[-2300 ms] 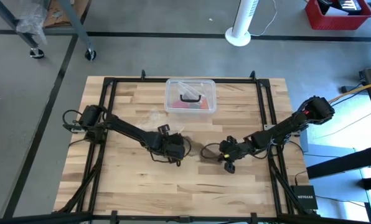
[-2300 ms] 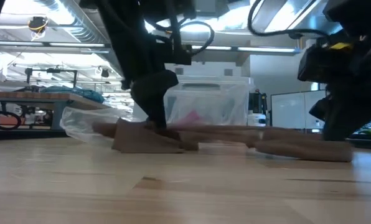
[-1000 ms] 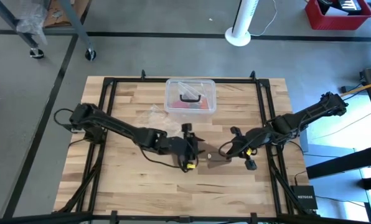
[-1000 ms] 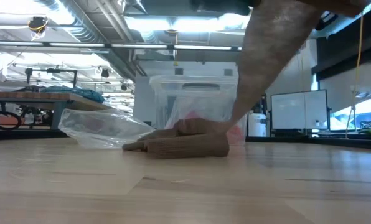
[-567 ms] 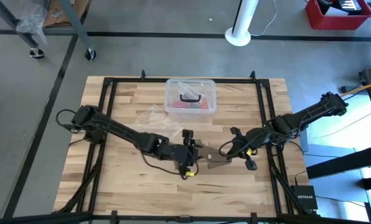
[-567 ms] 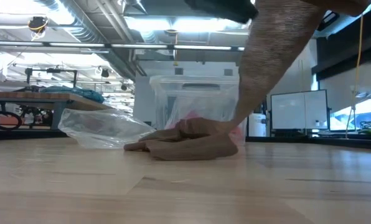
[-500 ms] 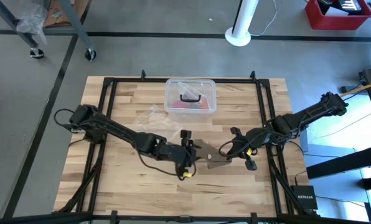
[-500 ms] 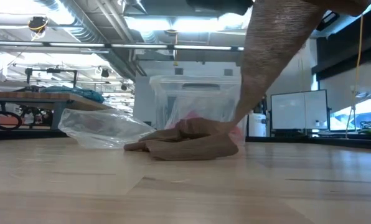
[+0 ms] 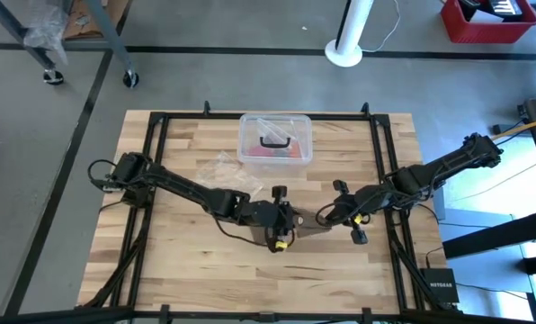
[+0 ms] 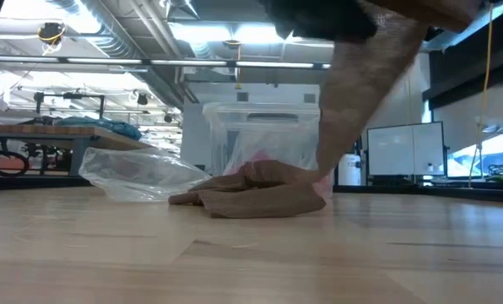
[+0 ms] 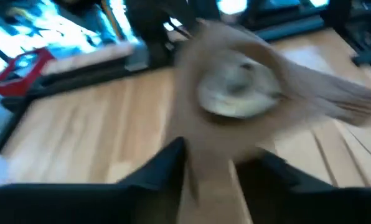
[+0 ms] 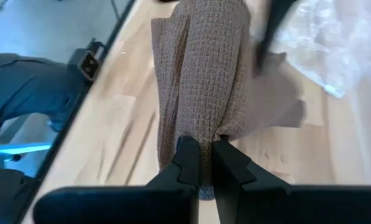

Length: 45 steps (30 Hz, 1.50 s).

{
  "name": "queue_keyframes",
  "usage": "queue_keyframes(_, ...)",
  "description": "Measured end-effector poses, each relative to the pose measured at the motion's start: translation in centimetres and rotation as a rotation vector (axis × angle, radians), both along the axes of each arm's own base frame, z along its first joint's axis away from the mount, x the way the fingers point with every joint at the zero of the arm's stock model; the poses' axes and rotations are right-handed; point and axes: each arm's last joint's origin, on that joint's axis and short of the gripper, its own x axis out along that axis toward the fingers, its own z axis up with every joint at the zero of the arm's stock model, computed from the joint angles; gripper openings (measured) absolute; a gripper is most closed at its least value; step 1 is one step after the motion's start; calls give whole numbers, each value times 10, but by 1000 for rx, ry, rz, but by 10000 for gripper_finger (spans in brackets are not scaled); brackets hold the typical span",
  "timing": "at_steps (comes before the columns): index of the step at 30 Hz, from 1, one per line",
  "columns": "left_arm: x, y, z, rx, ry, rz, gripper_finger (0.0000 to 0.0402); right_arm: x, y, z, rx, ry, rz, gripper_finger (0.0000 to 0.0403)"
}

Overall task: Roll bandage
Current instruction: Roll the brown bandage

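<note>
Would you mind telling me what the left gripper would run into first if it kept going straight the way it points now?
Most likely the bandage: its rolled end sits directly ahead of the left gripper in the air, though the distance is hard to judge.

A wooden table (image 9: 187, 261) carries bandage (image 10: 260, 198), plastic bag (image 10: 137, 173), clear box (image 9: 275, 139).

The right gripper (image 12: 204, 163) pinches the bandage (image 12: 204, 81) between its two dark fingers (image 12: 187, 158), which stand close together on the fabric's end. From there the brown waffle-weave strip stretches away, bunched lengthwise, over the table (image 12: 129, 118). A clear plastic bag (image 12: 325, 43) lies beside it. Past the table's edge shows a dark frame (image 12: 89, 59) and blue floor.
</note>
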Motion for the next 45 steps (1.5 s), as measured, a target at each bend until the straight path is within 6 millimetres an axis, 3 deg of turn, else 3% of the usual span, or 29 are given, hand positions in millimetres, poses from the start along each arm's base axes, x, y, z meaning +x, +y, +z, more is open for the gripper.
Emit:
queue_keyframes(4,-3,-3,-11,-34,85,1,14,0,-1,0,-10,-6,-14,21)
queue_keyframes(9,-15,-15,-24,-111,231,8,3,-5,-5,8,-45,-30,-65,21)
queue_keyframes(14,-26,-32,-35,-167,335,20,1,-7,-8,26,-106,-53,-104,21)
queue_keyframes(18,-27,-34,-39,-129,326,88,3,-7,-8,30,-97,-62,-98,22)
queue_keyframes(25,-20,-15,-35,-56,296,123,3,-8,-8,28,-96,-35,-82,22)
queue_keyframes(30,-16,2,-34,-98,294,175,4,-9,-8,27,-107,-23,-86,23)
queue_keyframes(41,-11,8,-19,-170,256,185,5,-9,-8,24,-119,0,-88,22)
queue_keyframes(45,-10,11,-18,-230,232,226,40,-9,-8,24,-117,0,-88,22)
